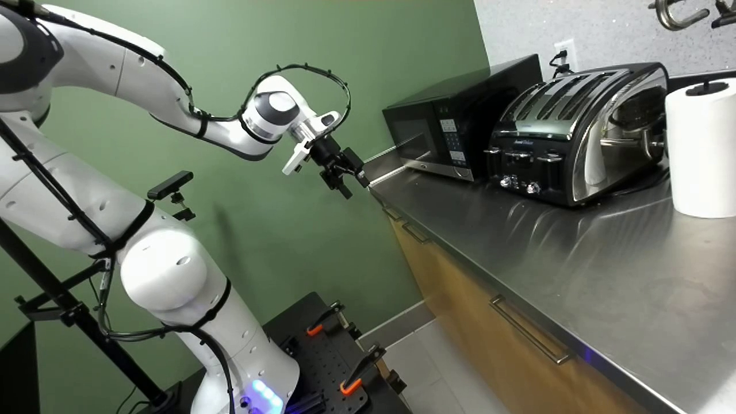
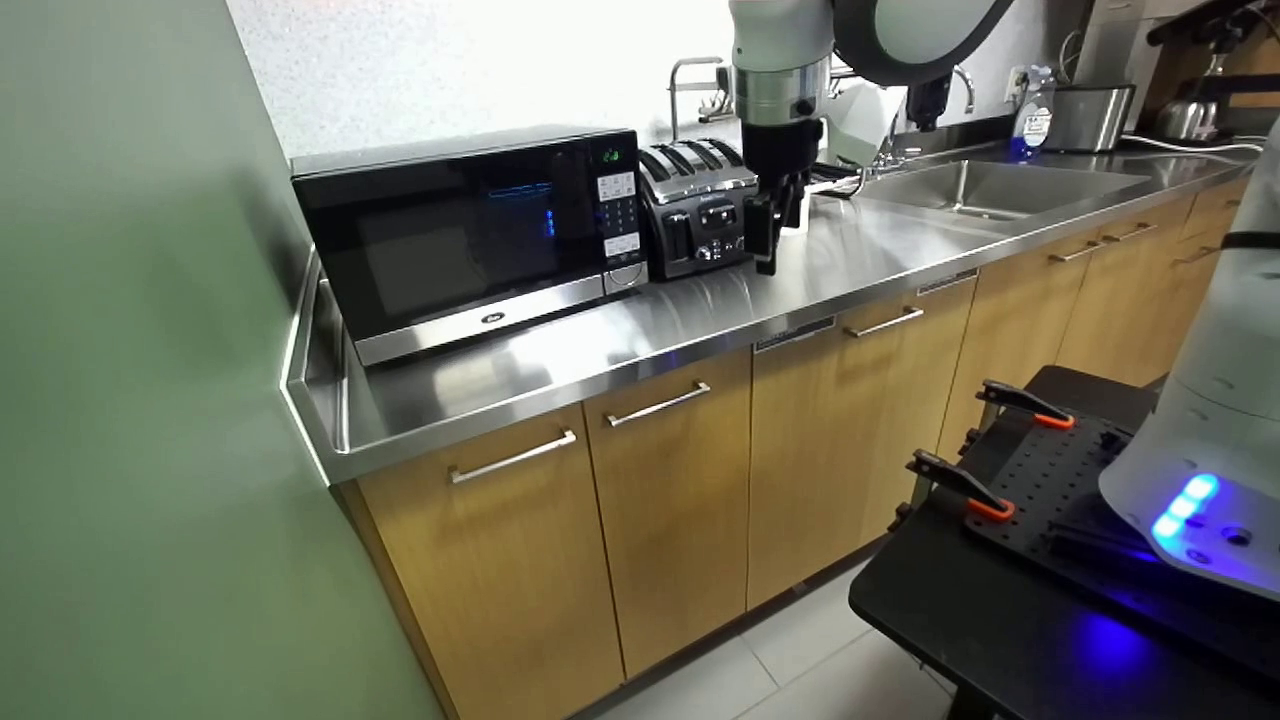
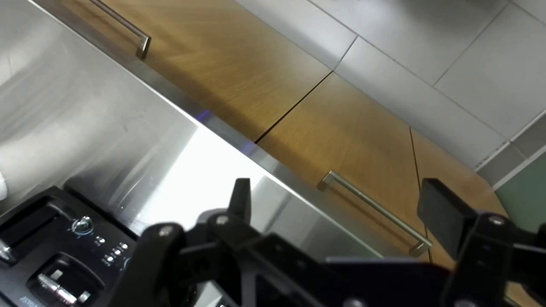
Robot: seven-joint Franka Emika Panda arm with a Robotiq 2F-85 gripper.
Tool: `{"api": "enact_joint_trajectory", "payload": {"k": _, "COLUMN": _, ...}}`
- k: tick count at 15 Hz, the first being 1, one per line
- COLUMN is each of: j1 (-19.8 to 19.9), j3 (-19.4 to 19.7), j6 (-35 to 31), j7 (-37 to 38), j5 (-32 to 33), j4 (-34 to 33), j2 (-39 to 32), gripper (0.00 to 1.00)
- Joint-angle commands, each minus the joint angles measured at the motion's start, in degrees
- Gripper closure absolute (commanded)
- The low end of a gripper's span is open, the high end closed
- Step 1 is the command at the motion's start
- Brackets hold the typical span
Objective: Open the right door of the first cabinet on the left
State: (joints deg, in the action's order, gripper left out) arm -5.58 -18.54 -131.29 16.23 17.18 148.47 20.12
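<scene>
The right door (image 2: pixel 672 520) of the first cabinet is a flat light-brown panel, shut flush under the counter. Its slim silver bar handle (image 2: pixel 658 404) is near its top edge. The left door (image 2: pixel 500 560) beside it is also shut. In the wrist view the right door (image 3: pixel 345 132) and its handle (image 3: pixel 375 209) show beyond my fingers. My black gripper (image 3: pixel 338 187) is open and empty, with its fingers wide apart. It is in the air above handle height, apart from the handle. The gripper also shows in both exterior views (image 1: pixel 356 187) (image 2: pixel 766 250).
A steel counter (image 2: pixel 600 350) overhangs the doors. A black microwave (image 2: pixel 470 230) and a toaster (image 2: pixel 700 210) stand on it. A paper towel roll (image 1: pixel 702 149) stands beyond the toaster. A green wall (image 2: pixel 130 400) borders the cabinet. The robot's black table (image 2: pixel 960 620) stands opposite the cabinets.
</scene>
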Motion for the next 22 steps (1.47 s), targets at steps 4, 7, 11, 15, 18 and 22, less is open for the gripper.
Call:
{"api": "enact_joint_trajectory", "payload": {"k": 4, "j1": -1.93, "j3": -10.78, "j6": 8.25, "j7": 14.34, "j5": 13.58, "j4": -4.97, "j2": -6.90, "gripper": 0.00}}
{"api": "enact_joint_trajectory", "payload": {"k": 7, "j1": -3.61, "j3": -17.09, "j6": 16.25, "j7": 28.69, "j5": 24.66, "j4": -9.26, "j2": -15.36, "gripper": 0.00}}
{"api": "enact_joint_trajectory", "payload": {"k": 11, "j1": -9.59, "j3": -16.74, "j6": 28.14, "j7": 44.67, "j5": 36.04, "j4": -14.15, "j2": -28.86, "gripper": 0.00}}
{"api": "enact_joint_trajectory", "payload": {"k": 15, "j1": -17.29, "j3": -10.27, "j6": 33.56, "j7": 50.76, "j5": 41.52, "j4": -19.36, "j2": -42.03, "gripper": 0.00}}
{"api": "enact_joint_trajectory", "payload": {"k": 18, "j1": -19.56, "j3": -7.19, "j6": 29.97, "j7": 49.08, "j5": 40.41, "j4": -17.42, "j2": -41.06, "gripper": 0.00}}
{"api": "enact_joint_trajectory", "payload": {"k": 22, "j1": -20.59, "j3": -5.92, "j6": 29.95, "j7": 49.13, "j5": 40.54, "j4": -18.46, "j2": -43.25, "gripper": 0.00}}
